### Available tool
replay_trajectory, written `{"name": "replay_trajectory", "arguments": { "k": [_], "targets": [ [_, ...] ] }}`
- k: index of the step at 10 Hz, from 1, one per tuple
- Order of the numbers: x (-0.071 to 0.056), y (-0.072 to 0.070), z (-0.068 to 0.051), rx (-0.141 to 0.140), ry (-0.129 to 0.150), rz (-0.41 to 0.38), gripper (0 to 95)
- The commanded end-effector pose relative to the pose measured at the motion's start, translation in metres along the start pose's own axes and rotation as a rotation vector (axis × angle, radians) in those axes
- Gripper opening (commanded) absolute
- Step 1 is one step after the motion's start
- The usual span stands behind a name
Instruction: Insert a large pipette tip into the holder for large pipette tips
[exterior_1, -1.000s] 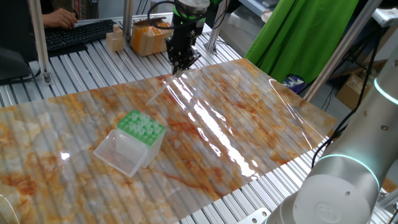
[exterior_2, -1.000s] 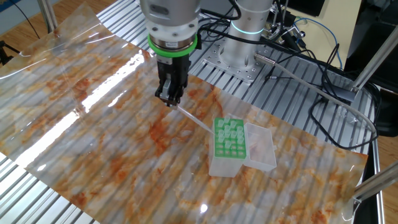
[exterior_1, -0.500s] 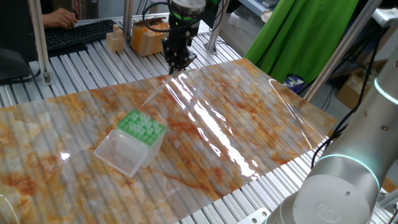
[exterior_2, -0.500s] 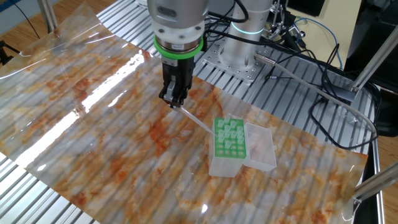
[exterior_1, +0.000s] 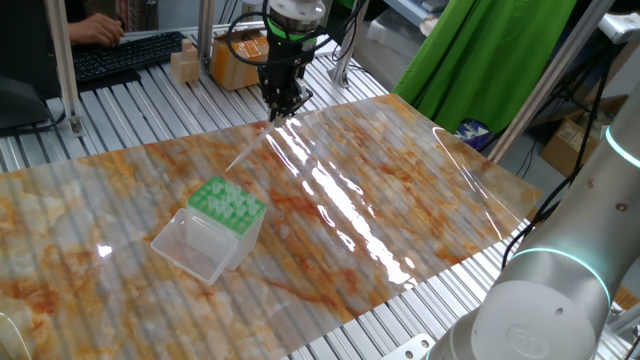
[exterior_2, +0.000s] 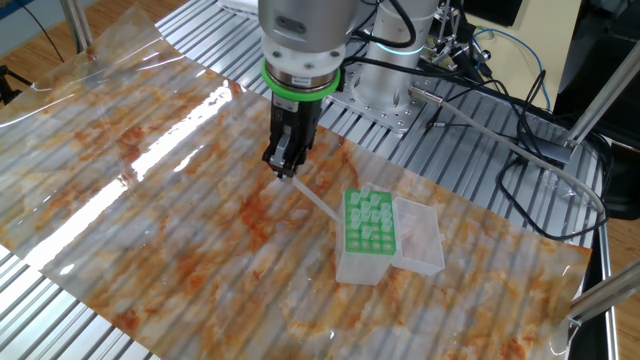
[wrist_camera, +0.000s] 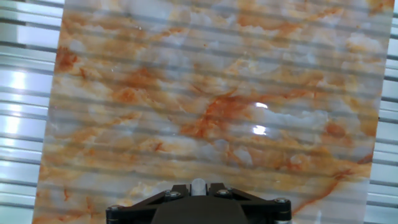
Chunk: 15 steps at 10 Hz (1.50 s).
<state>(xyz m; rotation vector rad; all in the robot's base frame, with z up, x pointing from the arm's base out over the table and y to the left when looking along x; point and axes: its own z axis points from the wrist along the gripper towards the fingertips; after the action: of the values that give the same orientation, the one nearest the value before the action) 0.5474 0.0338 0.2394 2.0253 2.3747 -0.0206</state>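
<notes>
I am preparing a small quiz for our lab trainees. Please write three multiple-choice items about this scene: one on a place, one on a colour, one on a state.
1. Where is the holder for large pipette tips?
A. On the marbled sheet
B. On the keyboard
C. In the gripper

2. What colour is the holder's top rack?
A. Red
B. Green
C. Black

3. What is the state of the gripper?
A. Open and empty
B. Shut on the holder's lid
C. Shut on the large pipette tip

Key:
1 A, the box stands on the orange-veined sheet, apart from the arm.
2 B, the perforated top is green in both fixed views.
3 C, the thin whitish cone hangs slanted from between the closed fingers.
</notes>
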Motion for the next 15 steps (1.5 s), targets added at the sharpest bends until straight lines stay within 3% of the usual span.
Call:
{"name": "replay_trajectory", "arguments": {
  "k": [1,8,12,15],
  "targets": [
    [0.001,0.0,0.0,-0.007,-0.001,0.015,0.0],
    [0.01,0.011,0.0,-0.01,-0.011,0.05,0.0],
    [0.011,0.012,0.002,-0.02,-0.052,0.039,0.0],
    [0.011,0.012,0.002,-0.041,-0.052,0.067,0.0]
  ]
}}
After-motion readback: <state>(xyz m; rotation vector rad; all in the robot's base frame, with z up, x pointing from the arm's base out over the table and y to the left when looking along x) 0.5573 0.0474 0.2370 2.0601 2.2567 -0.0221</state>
